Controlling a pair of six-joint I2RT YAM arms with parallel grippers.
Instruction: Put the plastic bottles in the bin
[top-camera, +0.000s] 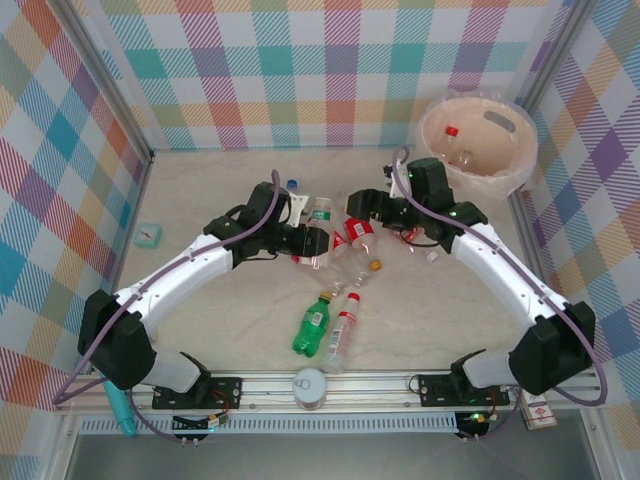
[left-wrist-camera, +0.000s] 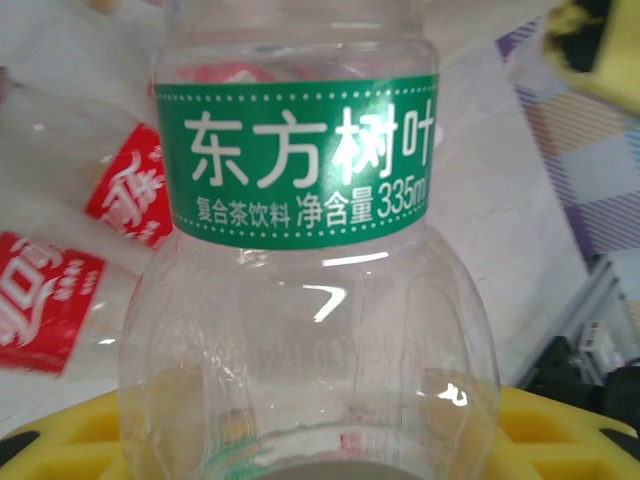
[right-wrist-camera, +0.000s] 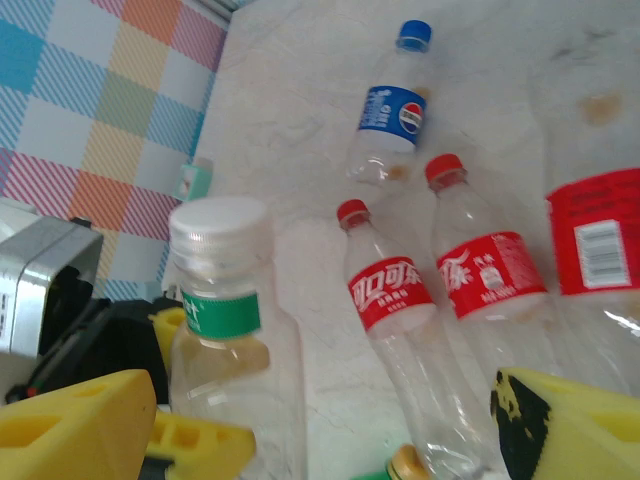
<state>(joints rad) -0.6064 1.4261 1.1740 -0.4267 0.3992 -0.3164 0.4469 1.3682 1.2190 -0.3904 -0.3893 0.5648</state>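
Left gripper (top-camera: 308, 241): closed on the green-labelled bottle (left-wrist-camera: 298, 190). Its yellow fingers (left-wrist-camera: 565, 430) clamp the lower body from both sides.
Held bottle: clear, white cap, green band with white characters. It is at the middle of the table surface (top-camera: 200, 200). Whether its base rests on the surface cannot be told.
Right gripper (top-camera: 366, 206): jaws stand wide apart with nothing gripped. It faces the held bottle from the right, near it.
Red-labelled pair (right-wrist-camera: 390, 295): two clear bottles with red caps, lying side by side on the surface just beyond the held bottle in the right wrist view.
Blue-labelled bottle (right-wrist-camera: 392, 115): blue cap, lying past the red-labelled pair, toward the far edge.
Orange-capped bottle (top-camera: 362, 272): clear, lying just nearside of both grippers.
Green bottle (top-camera: 312, 328): lying toward the near edge, at centre.
Slim red-capped bottle (top-camera: 343, 335): lying just beside the green bottle, on its right.
Bin (top-camera: 500, 182): beige tub at the far right corner, well apart from the left gripper.
Binned bottle (top-camera: 455, 140): red cap, lying inside the bin.
Can top (top-camera: 311, 385): on the near rail, at centre.
Teal item (top-camera: 148, 235): by the left edge, too small to identify.
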